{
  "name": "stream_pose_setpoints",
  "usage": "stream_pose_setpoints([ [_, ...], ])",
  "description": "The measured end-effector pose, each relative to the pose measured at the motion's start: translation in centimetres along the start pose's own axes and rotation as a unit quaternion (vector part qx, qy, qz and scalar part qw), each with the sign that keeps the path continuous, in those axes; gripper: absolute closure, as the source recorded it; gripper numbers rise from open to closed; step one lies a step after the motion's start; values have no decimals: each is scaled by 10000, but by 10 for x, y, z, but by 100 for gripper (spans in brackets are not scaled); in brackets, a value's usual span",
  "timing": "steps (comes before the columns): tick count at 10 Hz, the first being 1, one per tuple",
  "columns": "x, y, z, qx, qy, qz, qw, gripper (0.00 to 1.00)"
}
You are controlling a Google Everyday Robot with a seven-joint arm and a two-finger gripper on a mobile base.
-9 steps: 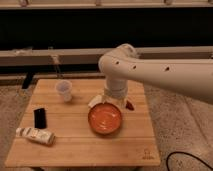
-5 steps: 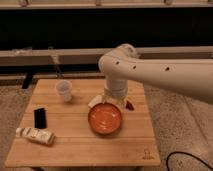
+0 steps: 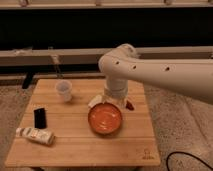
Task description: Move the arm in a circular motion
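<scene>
The cream-white arm (image 3: 150,70) reaches in from the right edge and bends down at a rounded joint over the back middle of the wooden table (image 3: 75,145). Small dark holes dot its thick segments. The pale gripper (image 3: 114,98) hangs at the arm's lower end, just behind the orange bowl (image 3: 105,118) and to the right of a small white object (image 3: 95,102). A small red item (image 3: 130,105) lies to the right of the gripper.
A clear plastic cup (image 3: 64,90) stands at the table's back left. A black rectangular object (image 3: 39,117) and a white lying bottle (image 3: 35,135) are at the left front. A dark cable (image 3: 190,159) curls on the speckled floor at the lower right.
</scene>
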Motion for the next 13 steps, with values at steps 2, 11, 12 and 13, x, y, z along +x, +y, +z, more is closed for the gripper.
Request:
stream_pose_setpoints([
  [2,0,0,0,0,0,0,10000,35],
  [11,-42,-2,6,12,4,-87,10000,35],
  [12,-42,-1,7,22,11,-96,10000,35],
  [13,-40,0,7,34,13,-92,10000,35],
])
